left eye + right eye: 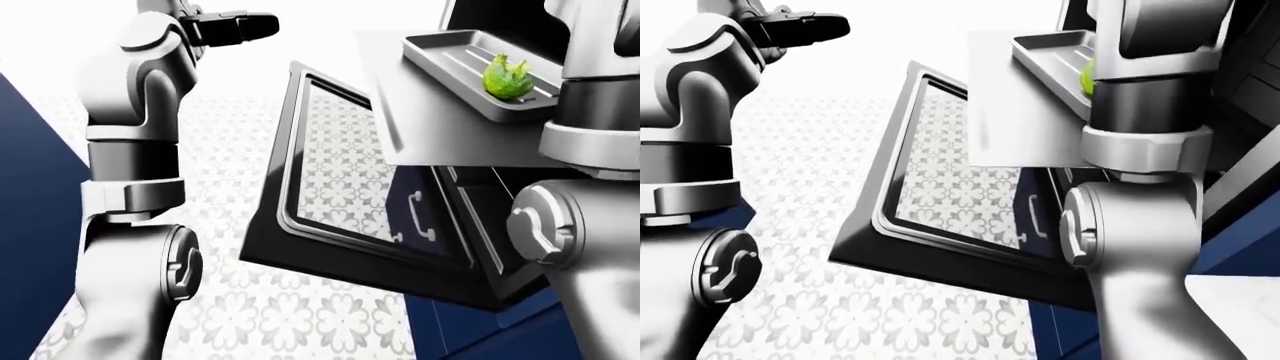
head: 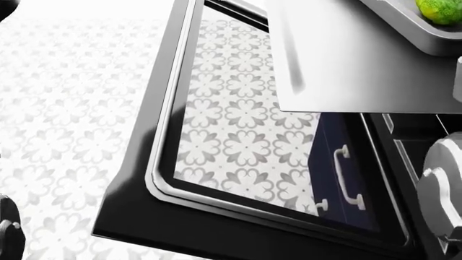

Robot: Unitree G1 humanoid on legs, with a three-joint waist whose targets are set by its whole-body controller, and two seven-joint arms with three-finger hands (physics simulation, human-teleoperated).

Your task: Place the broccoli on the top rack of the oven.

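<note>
The broccoli, a small green floret, lies in a grey ribbed tray at the upper right of the left-eye view. That tray rests on a flat steel surface. The head view catches only the broccoli's edge in its top right corner. Below hangs the oven door, black-framed with a glass pane, swung open and down. My left hand is raised at the top left, dark fingers stretched out straight and holding nothing, well left of the tray. My right arm rises past the tray; its hand is out of frame.
Patterned floor tiles spread left of the door and show through its glass. A navy drawer front with a white handle shows behind the pane. Navy cabinet panels stand at the left-eye view's left edge.
</note>
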